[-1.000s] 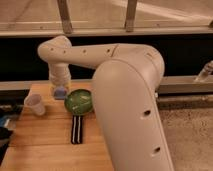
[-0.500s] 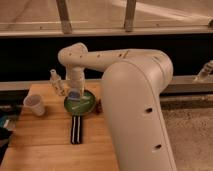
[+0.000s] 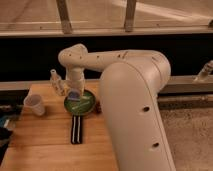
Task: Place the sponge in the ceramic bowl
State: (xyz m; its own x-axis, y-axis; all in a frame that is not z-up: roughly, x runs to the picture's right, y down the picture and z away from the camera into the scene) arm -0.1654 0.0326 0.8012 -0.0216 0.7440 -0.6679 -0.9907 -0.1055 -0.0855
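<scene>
The green ceramic bowl [image 3: 85, 105] sits on the wooden table, right of the white cup. My gripper [image 3: 74, 91] points down over the bowl's left half, at the end of the white arm reaching in from the right. The small blue-grey sponge [image 3: 74, 94] sits between its fingers, just above the bowl's inside. The gripper is opening around the sponge. The arm leaves the bowl's right rim in view.
A white cup [image 3: 35, 105] stands at the left of the wooden table [image 3: 45, 145]. A black striped strip [image 3: 76, 130] lies in front of the bowl. A small clear bottle [image 3: 55, 80] stands at the back left. A dark wall and rail run behind.
The gripper has swung right from the back-left of the table near the cup to over the bowl, carrying the sponge, and has come lower.
</scene>
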